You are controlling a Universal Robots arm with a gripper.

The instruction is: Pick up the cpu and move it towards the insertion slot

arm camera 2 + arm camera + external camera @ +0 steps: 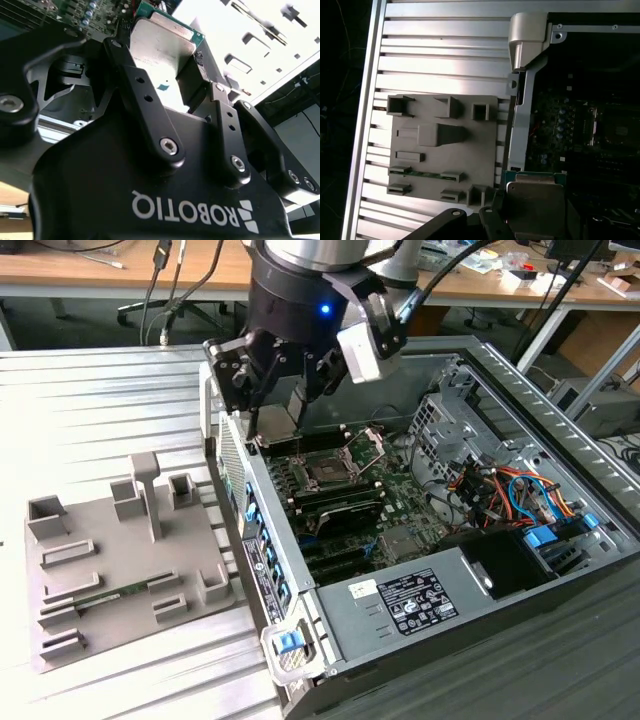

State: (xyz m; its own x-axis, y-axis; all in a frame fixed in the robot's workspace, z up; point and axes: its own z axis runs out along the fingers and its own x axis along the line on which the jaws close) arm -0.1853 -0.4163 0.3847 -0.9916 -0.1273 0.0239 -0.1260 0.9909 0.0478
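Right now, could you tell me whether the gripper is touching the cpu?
Touching: in the second wrist view the gripper fingers clamp the cpu from both sides.

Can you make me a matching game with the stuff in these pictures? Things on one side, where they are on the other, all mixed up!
Things:
1. cpu
2. slot
3. grey tray
4. hand

Places or states:
A. lying on the ribbed metal table, outside the computer case
B. held between two black fingers
C. on the green board inside the case, metal plate flipped open
D. shut on the silvery chip, above the case's edge

Pairs: 1-B, 2-C, 3-A, 4-D
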